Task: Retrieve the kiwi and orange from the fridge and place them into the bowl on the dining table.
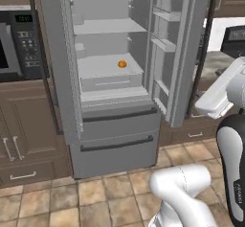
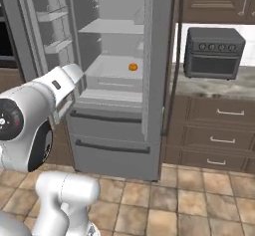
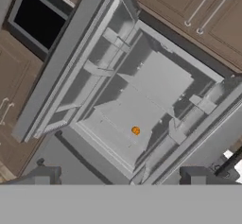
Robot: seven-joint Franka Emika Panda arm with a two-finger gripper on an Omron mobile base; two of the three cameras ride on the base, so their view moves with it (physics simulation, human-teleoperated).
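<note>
The fridge (image 1: 115,140) stands with both upper doors swung open, its pale grey shelves showing. The orange (image 1: 122,63) lies alone on the lower shelf, toward the right; it also shows as the orange (image 2: 133,66) and, from the hand, the orange (image 3: 135,131) in the open fridge (image 3: 156,81). My gripper (image 3: 120,176) is open, jaws wide apart with nothing between them, still well back from the shelf and aimed at it. The kiwi, the bowl and the dining table are out of view.
The open left door (image 1: 62,53) and right door (image 1: 184,53) with its racks flank the opening. A black built-in microwave (image 1: 19,44) sits left, a toaster oven (image 2: 213,53) on the counter right. Brown cabinets (image 2: 219,135) line both sides over a tiled floor.
</note>
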